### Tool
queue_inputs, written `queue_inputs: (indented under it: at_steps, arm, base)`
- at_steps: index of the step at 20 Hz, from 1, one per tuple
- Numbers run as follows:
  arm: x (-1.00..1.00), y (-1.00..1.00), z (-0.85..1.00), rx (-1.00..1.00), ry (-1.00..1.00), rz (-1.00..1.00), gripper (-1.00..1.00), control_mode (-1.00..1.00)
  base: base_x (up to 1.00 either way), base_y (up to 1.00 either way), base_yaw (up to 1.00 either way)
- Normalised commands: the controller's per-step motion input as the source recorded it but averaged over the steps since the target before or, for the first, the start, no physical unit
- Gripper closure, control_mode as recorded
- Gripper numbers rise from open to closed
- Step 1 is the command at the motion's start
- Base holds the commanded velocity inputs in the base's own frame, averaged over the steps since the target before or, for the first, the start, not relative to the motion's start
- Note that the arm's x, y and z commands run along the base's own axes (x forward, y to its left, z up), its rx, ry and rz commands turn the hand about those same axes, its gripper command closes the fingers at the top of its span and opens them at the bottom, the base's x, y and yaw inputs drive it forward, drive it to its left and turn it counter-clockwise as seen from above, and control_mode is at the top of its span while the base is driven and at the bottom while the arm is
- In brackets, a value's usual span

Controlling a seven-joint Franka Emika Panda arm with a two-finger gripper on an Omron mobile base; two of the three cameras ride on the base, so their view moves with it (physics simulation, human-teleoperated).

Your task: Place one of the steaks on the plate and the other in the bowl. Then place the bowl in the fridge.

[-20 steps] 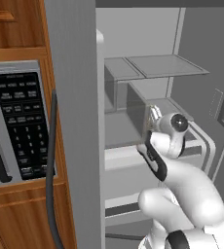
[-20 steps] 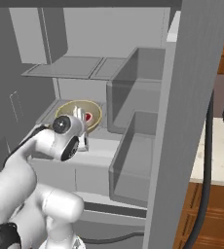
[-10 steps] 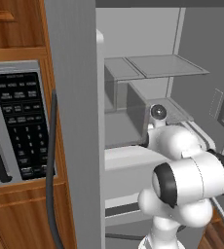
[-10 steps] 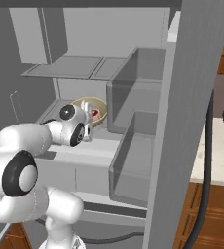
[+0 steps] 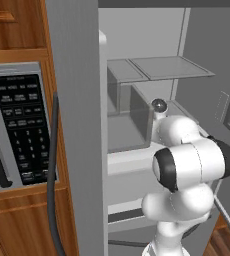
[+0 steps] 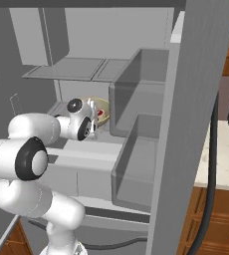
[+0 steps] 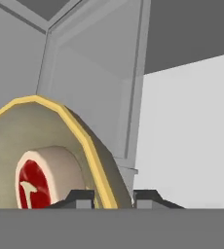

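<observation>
Inside the open fridge [image 6: 196, 99], the gripper [image 7: 113, 195] is pinched narrow on the rim of the bowl [image 7: 50, 155], one dark fingertip on each side of the yellowish edge in the hand view. A steak [image 7: 33, 182], red with a pale fat rim, lies in the bowl. From the right base view the bowl [image 6: 101, 108] is held over a pale shelf [image 6: 81, 149] at the fridge's middle height, just left of the grey door bins [image 6: 136, 164], with the wrist right beside it. A microwave [image 5: 17, 125] with a black keypad stands to the fridge's left.
</observation>
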Motion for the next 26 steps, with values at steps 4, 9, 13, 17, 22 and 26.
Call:
queue_inputs:
  at_steps: [4,9,13,17,22,26]
  arm:
    - [0.34,0.00,-0.10,-0.02,0.09,0.00,1.00,-1.00]
    - [0.34,0.00,-0.06,0.00,-0.01,0.00,1.00,-1.00]
    - [0.25,0.00,-0.03,0.00,-0.05,0.00,1.00,-1.00]
    - [0.10,0.01,0.00,0.00,0.00,0.00,1.00,-1.00]
    - [0.06,0.02,0.00,0.00,0.00,0.00,-1.00,-1.00]
    - [0.00,0.00,0.00,0.00,0.00,0.00,-1.00,-1.00]
  base:
    - [0.00,0.00,0.00]
    - [0.00,0.00,0.00]
    - [0.00,0.00,0.00]
    - [0.00,0.00,0.00]
    - [0.00,0.00,0.00]
    - [0.00,0.00,0.00]
